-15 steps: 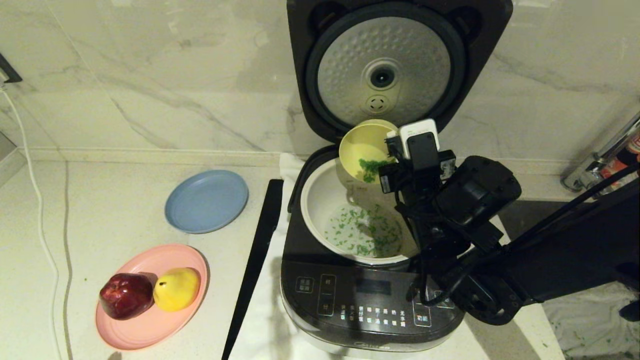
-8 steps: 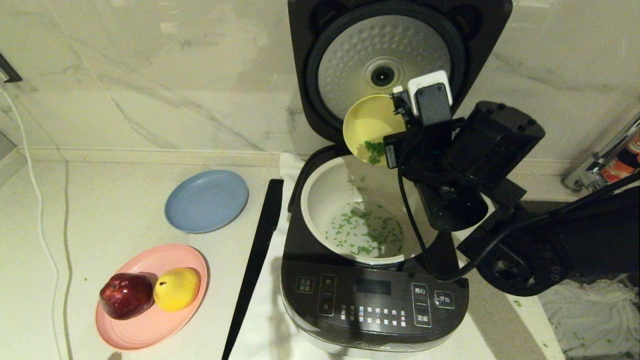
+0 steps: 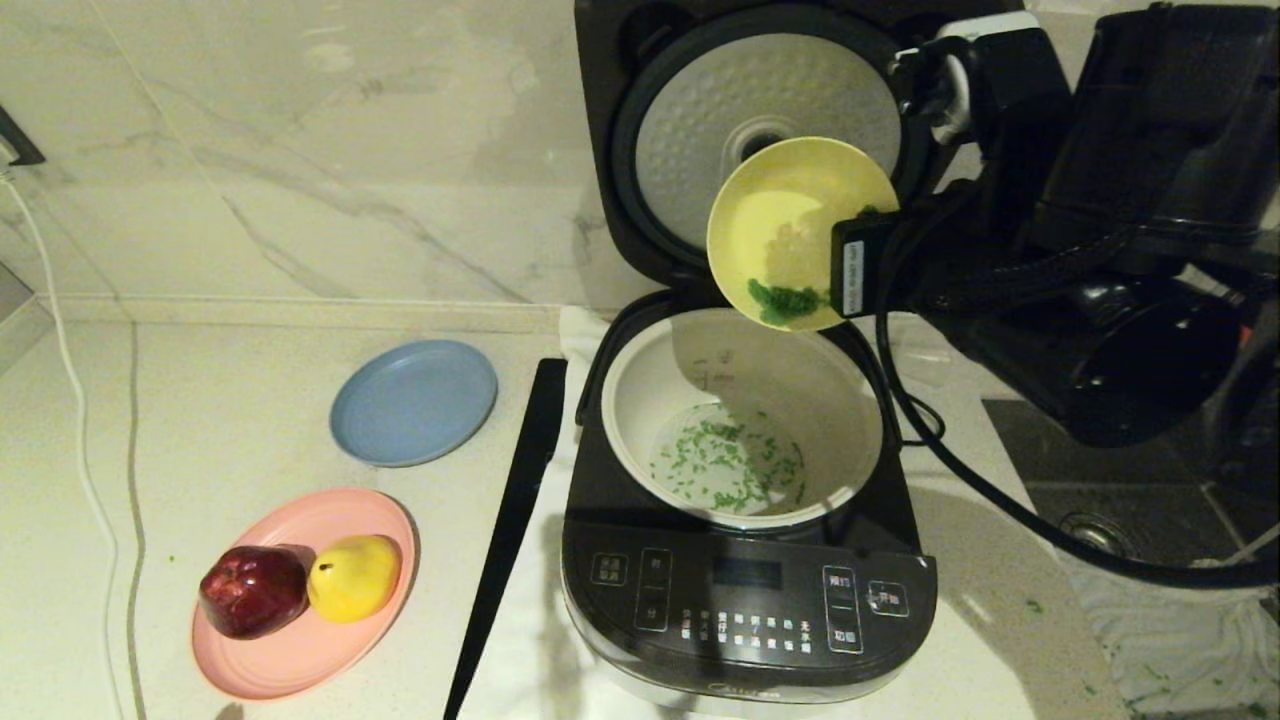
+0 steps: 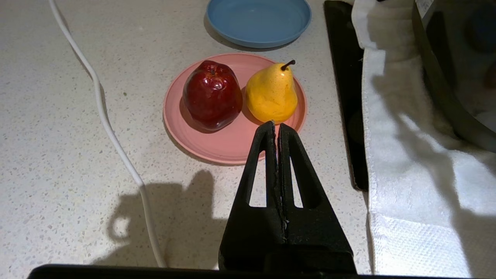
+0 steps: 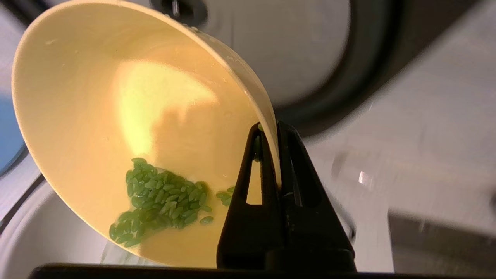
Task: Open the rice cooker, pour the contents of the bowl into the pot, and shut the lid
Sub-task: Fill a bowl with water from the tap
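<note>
1. Two plates sit toward the left edge of the table [image 3: 230, 400]: a pink plate [image 3: 300, 655] nearer the front edge carrying a red apple [image 3: 252, 590] and a yellow pear [image 3: 352, 577] touching each other, and a bare blue plate [image 3: 413, 402] behind it.
2. The left end effector [image 4: 276, 130] hangs back short of the pink plate with its fingers pressed together, gripping nothing; a white cable [image 4: 112, 135] lies on the table beside it.
3. A long black strip [image 3: 510, 520] lies along the edge of the white cloth [image 3: 520, 640] under the rice cooker [image 3: 745, 610].
4. The lid [image 3: 700, 150] stands upright at the back edge, its dimpled silver plate facing forward.
5. The pot [image 3: 640, 400] sits in the cooker, with green contents [image 3: 730, 465] scattered over its floor, perhaps in a little liquid.
6. The bowl [image 3: 785, 210] is tilted steeply above the pot's rear rim, in front of the lid, with a clump of green bits gathered at its lower edge.
7. The right end effector [image 5: 276, 130] pinches the bowl's rim, one finger inside and one outside.
</note>
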Motion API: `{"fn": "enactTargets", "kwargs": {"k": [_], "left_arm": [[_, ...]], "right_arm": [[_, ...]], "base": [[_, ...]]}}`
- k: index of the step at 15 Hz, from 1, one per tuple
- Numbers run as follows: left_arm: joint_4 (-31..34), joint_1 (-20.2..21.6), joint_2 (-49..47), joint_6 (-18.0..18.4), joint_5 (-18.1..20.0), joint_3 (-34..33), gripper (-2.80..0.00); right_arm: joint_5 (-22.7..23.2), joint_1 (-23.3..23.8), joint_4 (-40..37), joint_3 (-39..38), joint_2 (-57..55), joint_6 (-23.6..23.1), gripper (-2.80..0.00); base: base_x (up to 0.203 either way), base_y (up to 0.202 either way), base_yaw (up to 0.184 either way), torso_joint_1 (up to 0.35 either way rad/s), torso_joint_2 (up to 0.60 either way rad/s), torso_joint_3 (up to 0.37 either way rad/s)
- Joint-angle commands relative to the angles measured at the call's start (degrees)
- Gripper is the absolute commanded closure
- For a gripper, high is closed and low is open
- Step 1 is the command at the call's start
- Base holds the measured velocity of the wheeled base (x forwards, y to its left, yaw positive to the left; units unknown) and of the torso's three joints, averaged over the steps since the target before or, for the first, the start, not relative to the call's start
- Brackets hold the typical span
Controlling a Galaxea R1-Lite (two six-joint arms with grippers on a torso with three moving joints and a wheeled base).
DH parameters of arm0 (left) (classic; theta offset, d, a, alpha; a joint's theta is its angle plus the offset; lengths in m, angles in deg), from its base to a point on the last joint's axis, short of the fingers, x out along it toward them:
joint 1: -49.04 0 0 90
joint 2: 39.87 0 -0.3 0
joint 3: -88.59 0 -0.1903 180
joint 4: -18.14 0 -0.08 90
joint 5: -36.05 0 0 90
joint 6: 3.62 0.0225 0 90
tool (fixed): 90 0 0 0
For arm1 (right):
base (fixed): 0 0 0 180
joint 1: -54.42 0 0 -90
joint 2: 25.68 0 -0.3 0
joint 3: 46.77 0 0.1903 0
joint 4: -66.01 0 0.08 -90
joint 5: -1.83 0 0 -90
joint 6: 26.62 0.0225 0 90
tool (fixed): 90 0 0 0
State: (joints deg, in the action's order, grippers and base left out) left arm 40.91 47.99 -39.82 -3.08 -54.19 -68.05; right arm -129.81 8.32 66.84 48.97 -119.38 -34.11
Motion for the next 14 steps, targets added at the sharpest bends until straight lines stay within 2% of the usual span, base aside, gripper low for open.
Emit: {"fn": "enactTargets", "kwargs": {"k": [1,3,6,8,11,14], "left_arm": [[-0.02,-0.01,0.04,-0.02,-0.02,-0.26,0.0],[-0.02,-0.01,0.04,-0.02,-0.02,-0.18,0.0],[-0.02,-0.01,0.04,-0.02,-0.02,-0.18,0.0],[-0.02,-0.01,0.04,-0.02,-0.02,-0.18,0.0],[-0.02,-0.01,0.04,-0.02,-0.02,-0.18,0.0],[-0.02,-0.01,0.04,-0.02,-0.02,-0.18,0.0]], "right_arm": [[2.53,-0.2,-16.82,1.39,6.68,6.96,0.0],[7.38,-0.2,-29.16,2.59,10.66,13.2,0.0],[17.83,0.87,-46.25,3.78,17.31,21.67,0.0],[23.52,4.6,-54.12,3.48,21.17,23.82,0.0],[31.87,14.71,-62.47,2.48,25.57,25.37,0.0],[39.42,30.17,-67.81,0.84,27.94,25.04,0.0]], "base": [[0.0,0.0,0.0,0.0,0.0,0.0],[0.0,0.0,0.0,0.0,0.0,0.0],[0.0,0.0,0.0,0.0,0.0,0.0],[0.0,0.0,0.0,0.0,0.0,0.0],[0.0,0.0,0.0,0.0,0.0,0.0],[0.0,0.0,0.0,0.0,0.0,0.0]]}}
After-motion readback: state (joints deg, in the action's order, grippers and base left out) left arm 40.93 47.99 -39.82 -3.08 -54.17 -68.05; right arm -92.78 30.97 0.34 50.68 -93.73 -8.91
